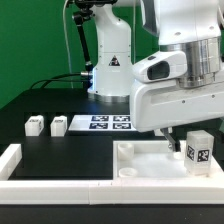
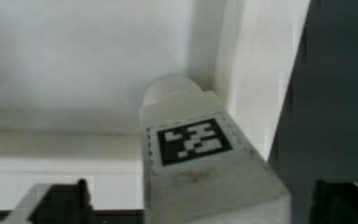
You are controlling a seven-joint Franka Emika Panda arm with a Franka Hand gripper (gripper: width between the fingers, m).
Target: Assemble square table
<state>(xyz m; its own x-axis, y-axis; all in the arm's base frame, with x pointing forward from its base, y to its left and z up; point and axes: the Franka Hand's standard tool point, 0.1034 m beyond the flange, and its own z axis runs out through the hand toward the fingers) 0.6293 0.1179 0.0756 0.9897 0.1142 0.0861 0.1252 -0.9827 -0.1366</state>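
A white plastic square tabletop panel (image 1: 145, 162) lies flat at lower right. One tagged white block leg (image 1: 198, 150) stands on it. A second leg (image 1: 35, 125) and a third leg (image 1: 58, 125) sit at mid-left.

- tabletop (image 1: 137, 157): plain white
- leg (image 1: 198, 150): white, black-and-white square tag
- marker board (image 1: 105, 122): white, black tags
- table (image 1: 70, 150): black
- border rail (image 1: 60, 186): white
- robot arm (image 1: 185, 100): white shell

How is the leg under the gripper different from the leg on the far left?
The leg under the gripper sits on the white tabletop; the far-left leg lies on the black table. The first is between the fingers of the open gripper; the far-left leg is away from it, beside another leg. Both are small white blocks.
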